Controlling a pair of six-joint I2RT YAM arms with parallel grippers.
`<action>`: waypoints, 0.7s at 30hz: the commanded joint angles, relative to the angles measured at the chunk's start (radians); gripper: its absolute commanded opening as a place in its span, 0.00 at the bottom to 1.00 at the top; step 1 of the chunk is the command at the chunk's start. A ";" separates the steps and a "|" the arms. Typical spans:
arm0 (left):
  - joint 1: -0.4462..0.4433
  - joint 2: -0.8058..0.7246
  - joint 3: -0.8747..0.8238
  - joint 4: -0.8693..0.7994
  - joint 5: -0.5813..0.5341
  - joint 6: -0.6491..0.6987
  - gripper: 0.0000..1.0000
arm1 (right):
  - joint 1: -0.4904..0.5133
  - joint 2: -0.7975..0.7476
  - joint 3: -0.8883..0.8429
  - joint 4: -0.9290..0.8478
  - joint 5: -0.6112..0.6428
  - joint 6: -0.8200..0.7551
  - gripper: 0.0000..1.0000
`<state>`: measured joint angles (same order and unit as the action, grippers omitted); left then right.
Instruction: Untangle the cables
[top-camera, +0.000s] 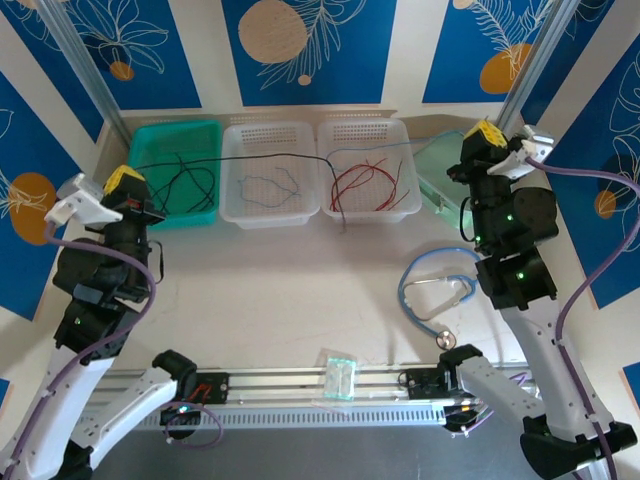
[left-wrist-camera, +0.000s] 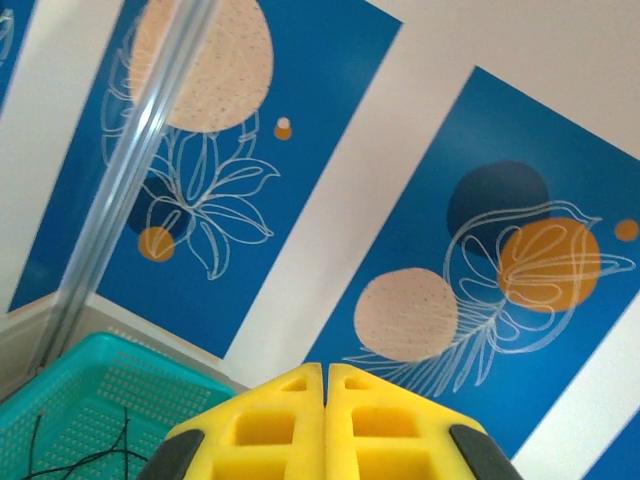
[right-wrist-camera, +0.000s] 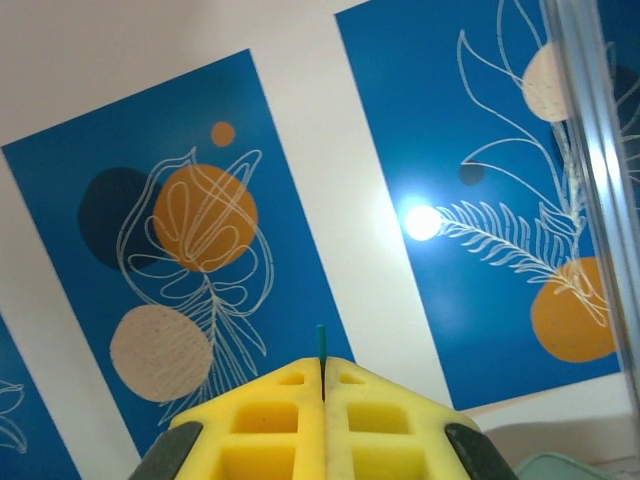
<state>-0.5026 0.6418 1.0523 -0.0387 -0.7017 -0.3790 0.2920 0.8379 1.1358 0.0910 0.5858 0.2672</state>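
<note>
- The table (top-camera: 300, 290) is a pale cream surface. Behind it, the walls (top-camera: 300, 40) are white with blue panels that carry orange circles and white leaf drawings.
- Aluminium posts (top-camera: 85, 65) rise at the back corners. A bright spot of light (right-wrist-camera: 422, 222) reflects on one blue panel in the right wrist view.
- Three trays stand in a row at the back of the table, side by side: a teal tray (top-camera: 205, 135), a middle white tray (top-camera: 268, 128) and a right white tray (top-camera: 362, 124).
- The black cables (top-camera: 185, 180) lie in the teal tray. One long black cable (top-camera: 270, 158) runs from the left gripper across the middle white tray to the right white tray.
- A blue cable (top-camera: 272, 185) lies curled in the middle white tray, and the red cables (top-camera: 365, 185) lie in the right white tray.
- The left gripper (top-camera: 122, 178) is raised near the teal tray, with its yellow fingers pressed together and the end of the long black cable between them.
- The right gripper (top-camera: 487, 133) is raised to the right of the trays. Its fingers are pressed together on a thin bluish strand (right-wrist-camera: 321, 342) that sticks out between the tips.
- A light-blue stethoscope (top-camera: 435, 285) lies on the table before the right arm, well apart from the trays.
- A small clear packet (top-camera: 338, 377) rests on the metal rail (top-camera: 280, 380) at the near edge.
</note>
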 joint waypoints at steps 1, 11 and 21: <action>-0.003 -0.026 -0.031 0.077 -0.093 -0.014 0.00 | -0.016 -0.018 -0.005 -0.010 0.080 0.023 0.00; -0.003 -0.047 -0.061 0.107 -0.137 -0.027 0.00 | -0.062 -0.043 -0.024 -0.033 0.119 0.033 0.00; -0.004 0.098 0.095 0.028 0.066 0.002 0.00 | -0.089 -0.050 -0.014 -0.074 0.025 0.063 0.00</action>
<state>-0.5026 0.7074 1.0786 0.0021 -0.7250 -0.3920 0.2089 0.8059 1.1187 0.0109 0.6357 0.3092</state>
